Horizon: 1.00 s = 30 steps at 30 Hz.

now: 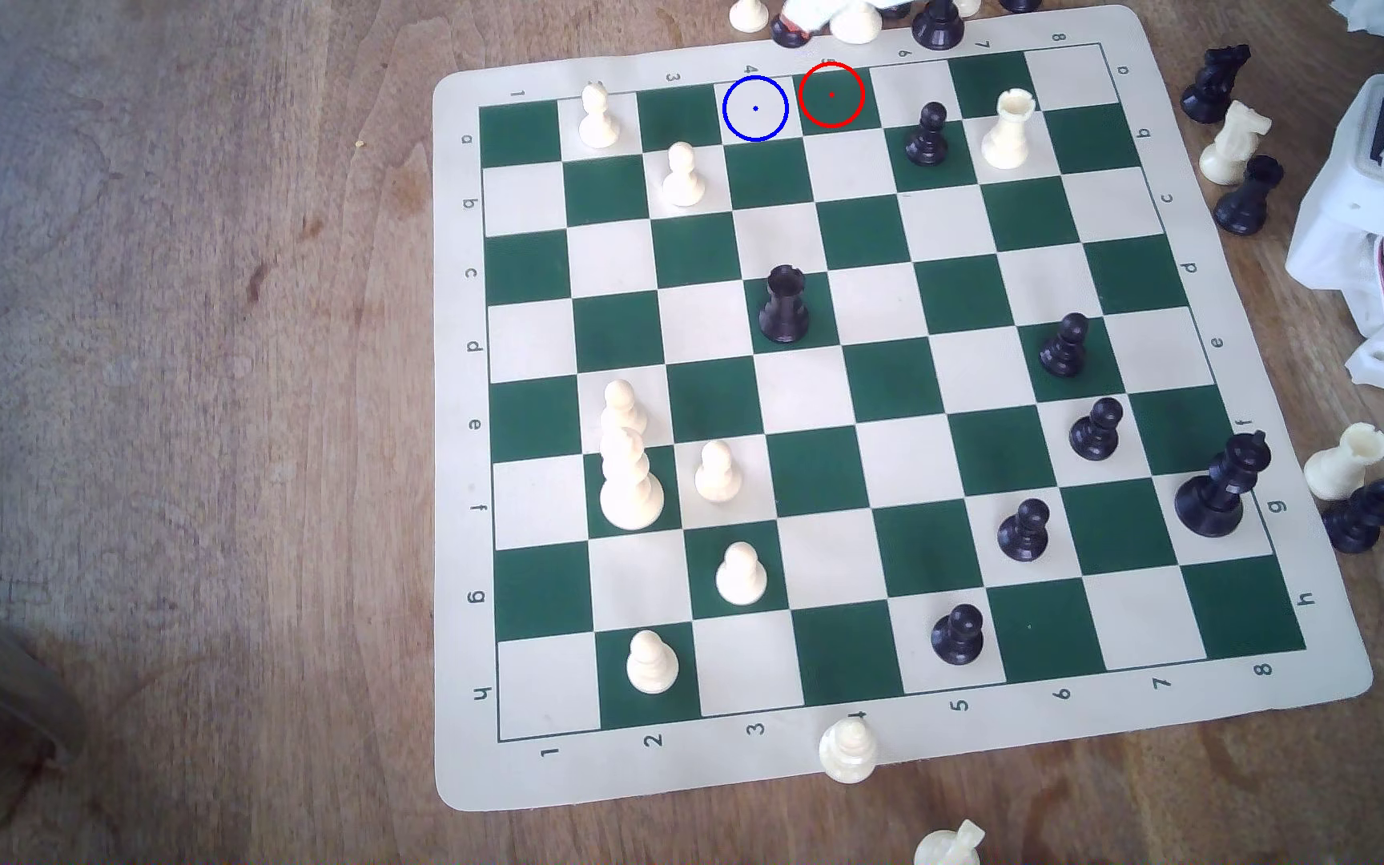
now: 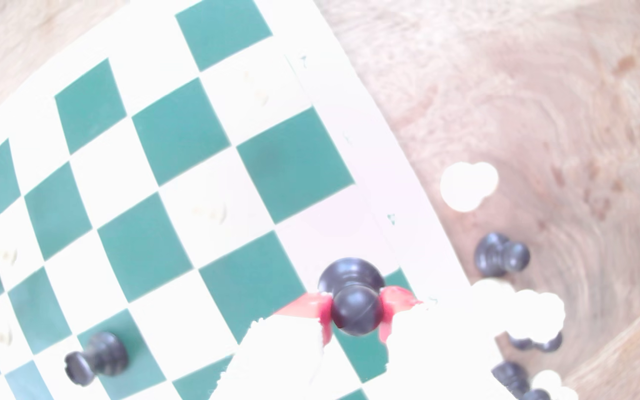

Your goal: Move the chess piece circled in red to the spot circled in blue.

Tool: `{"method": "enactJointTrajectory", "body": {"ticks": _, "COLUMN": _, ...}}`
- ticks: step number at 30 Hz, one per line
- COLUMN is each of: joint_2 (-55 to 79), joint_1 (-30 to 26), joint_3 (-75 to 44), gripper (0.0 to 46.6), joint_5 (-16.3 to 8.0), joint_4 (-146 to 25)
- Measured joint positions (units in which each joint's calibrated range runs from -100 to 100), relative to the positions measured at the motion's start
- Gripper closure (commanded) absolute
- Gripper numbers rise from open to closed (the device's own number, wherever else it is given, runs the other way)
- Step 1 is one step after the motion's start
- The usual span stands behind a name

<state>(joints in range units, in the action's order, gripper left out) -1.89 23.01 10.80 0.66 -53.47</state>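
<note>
Held piece: the chess piece [image 2: 354,298], a black pawn, is clamped by its ball head between the two red pads [image 2: 396,304] of the gripper [image 2: 355,313]; its base points down at the board [image 1: 456,466].
Fingers: closed narrow on the pawn's head, one pad against each side.
Pawn's place: above a green square at the border of the board, next to the bare wood; whether the base touches the board cannot be told.
Washed out: the wrist view is overexposed, so the gripper body is a white blur and cream pieces on the board nearly vanish.
Cut off: in the exterior view, a white shape with a red fleck and several pieces beyond the far edge of the board are cropped by the frame.
The spot [image 1: 755,108]: a cream square in the far row of the board, ringed in blue, bare.
Red ring [image 1: 831,95]: on the green square just beside the spot, in the same row of the board, also bare.
Black on the board's squares: seven in all, namely five pawns, one black rook [image 1: 784,304] and one tall piece [image 1: 1215,491].
Cream on the board's squares: eight.
On the board's margin: one cream piece [image 1: 847,751] at the near edge.
</note>
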Motion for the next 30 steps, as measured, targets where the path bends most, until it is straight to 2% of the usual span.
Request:
{"method": "enactJointTrajectory", "body": {"ticks": 6, "joint_2": 3.27, "joint_1": -1.18, "joint_3": -6.33, "gripper": 46.4, "joint_5": -0.05, "joint_4": -0.8}}
{"method": "enactJointTrajectory", "body": {"ticks": 14, "joint_2": 12.48, "joint_1": -1.4, "joint_3": -6.6, "gripper": 46.4, "joint_5": -0.05, "joint_4": 3.75}}
{"method": "enactJointTrajectory", "body": {"ticks": 30, "joint_2": 16.67, "joint_1": -0.66, "joint_3": -6.51, "gripper": 46.4, "joint_5": 0.0, "joint_4": 7.65}}
